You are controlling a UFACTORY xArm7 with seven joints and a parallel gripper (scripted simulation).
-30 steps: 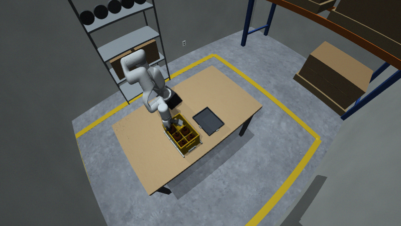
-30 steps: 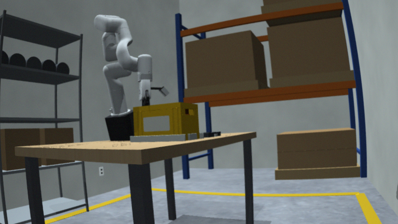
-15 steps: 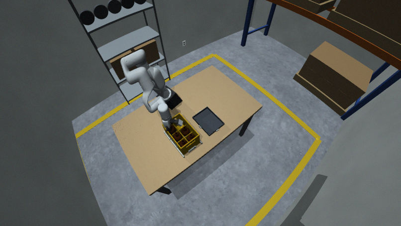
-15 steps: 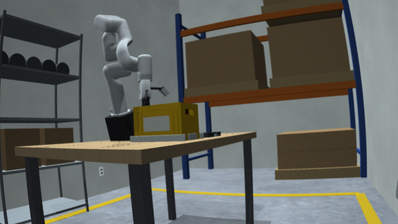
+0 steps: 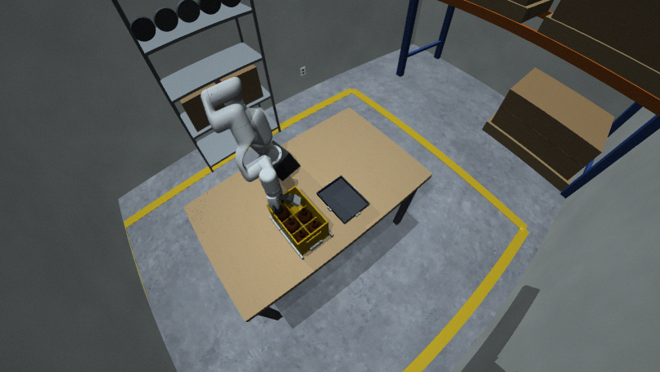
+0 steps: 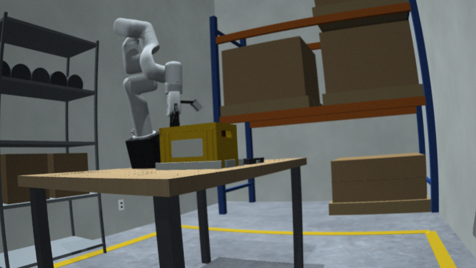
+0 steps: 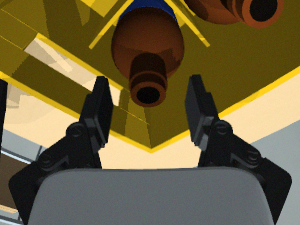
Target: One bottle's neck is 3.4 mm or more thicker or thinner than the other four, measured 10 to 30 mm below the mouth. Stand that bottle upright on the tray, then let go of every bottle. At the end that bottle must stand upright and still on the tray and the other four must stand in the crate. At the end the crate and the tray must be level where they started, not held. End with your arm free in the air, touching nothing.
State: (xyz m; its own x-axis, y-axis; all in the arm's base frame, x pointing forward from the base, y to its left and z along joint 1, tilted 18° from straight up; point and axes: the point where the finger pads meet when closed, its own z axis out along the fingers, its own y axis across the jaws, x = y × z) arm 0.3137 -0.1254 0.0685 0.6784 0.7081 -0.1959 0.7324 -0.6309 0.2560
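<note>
All places here I give relative to the yellow crate [image 5: 318, 240] [image 6: 193, 146] [image 7: 255, 94], which stands on the surface [image 5: 258, 263] [image 6: 100, 177]. The fingers [image 5: 278, 211] [image 6: 174, 123] are over the crate's corner nearest the robot's base, on the side away from the tray [image 5: 342, 198]. They stand rather wide apart, but not fully, and they have hold of nothing. The near brown bottle [image 7: 147, 54] stands in the compartment at this same corner of the crate; in the wrist view its neck shows between the two fingers, with a gap at each side. The bottle's long axis seems upright, going down into the crate, so I judge that the fingers are about in line with the neck, one on each side of it. If this neck is to be gripped or compared, the move should close evenly, because an off-centre touch could tilt the bottle against the crate's dividers. Whether this is the odd bottle, I cannot tell. The tray lies beside the crate, and no bottle is on it.
</note>
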